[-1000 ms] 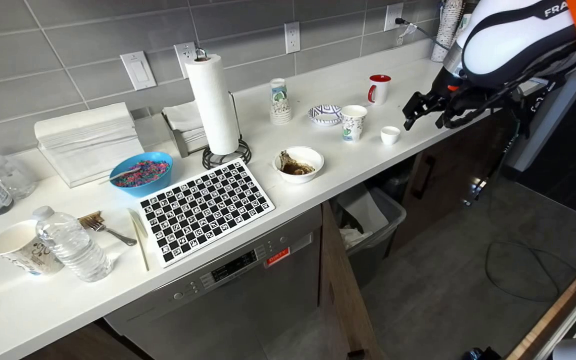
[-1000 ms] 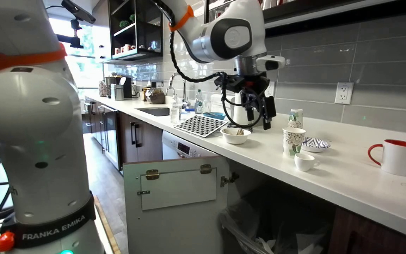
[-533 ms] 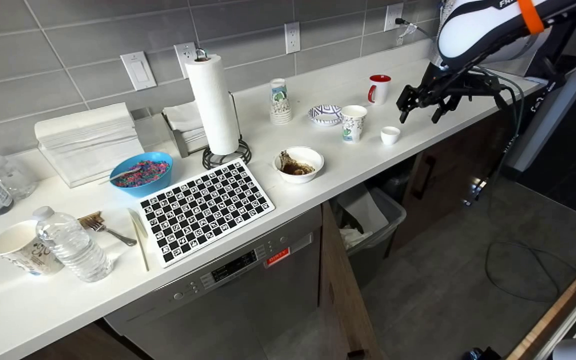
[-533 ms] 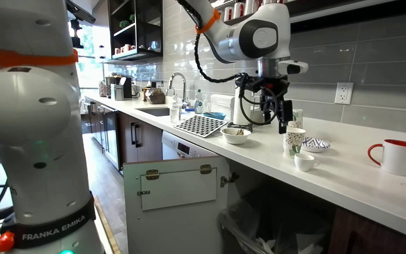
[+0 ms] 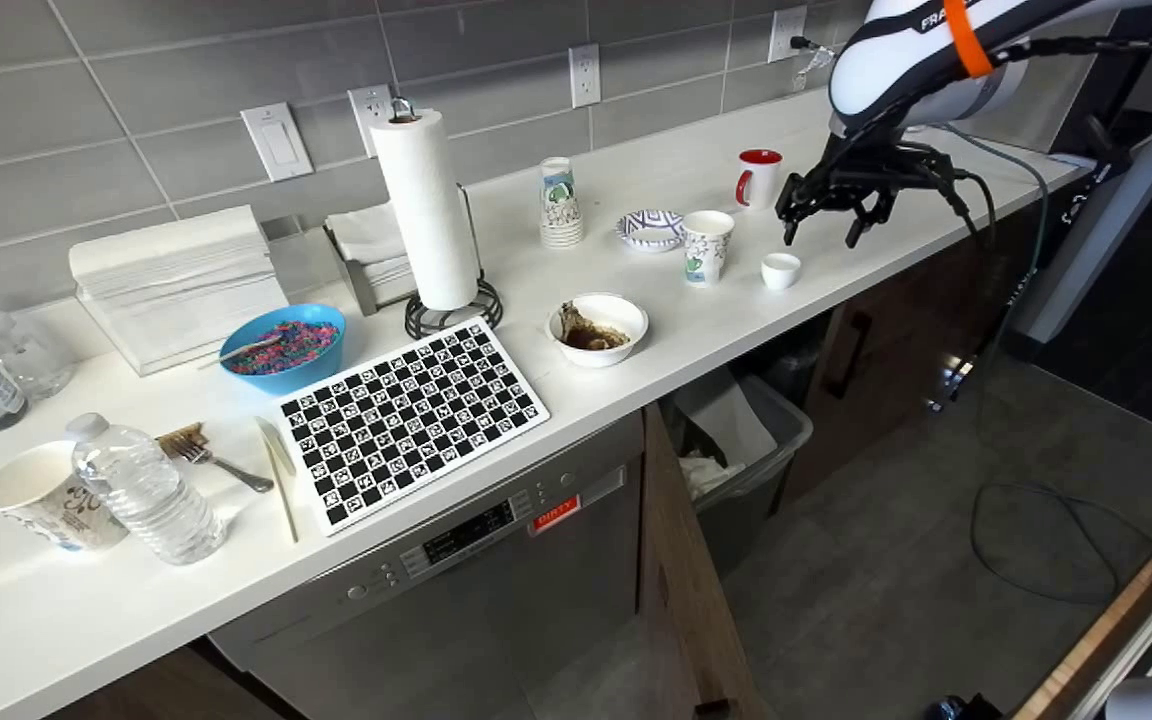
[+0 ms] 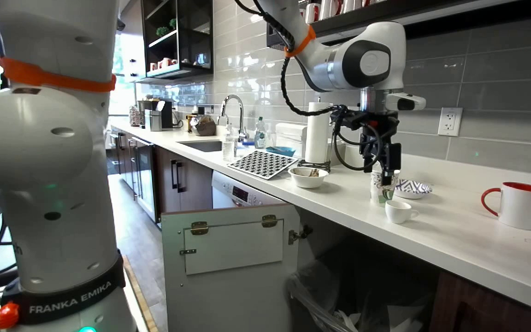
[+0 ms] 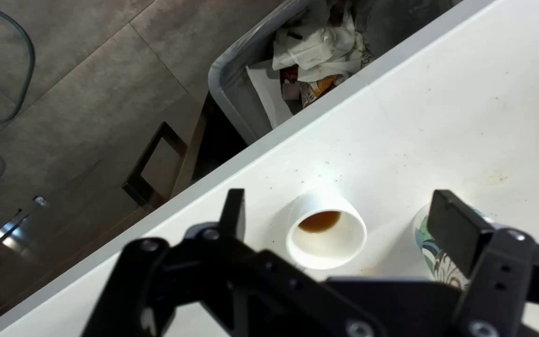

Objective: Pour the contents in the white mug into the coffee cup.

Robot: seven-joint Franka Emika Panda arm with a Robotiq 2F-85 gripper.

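The hand [image 5: 821, 240], jaws spread wide, hangs above the bench [image 5: 691, 325] near the white mug [image 6: 398, 213], which holds brown liquid [image 7: 320, 222].

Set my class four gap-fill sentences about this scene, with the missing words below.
The liquid in the small white mug is coloured ____.
The bowl of multicoloured bits is coloured ____.
The red label on the dishwasher reads ____.
The hand is not closed but ____.

Missing words: brown; blue; DIRTY; open.
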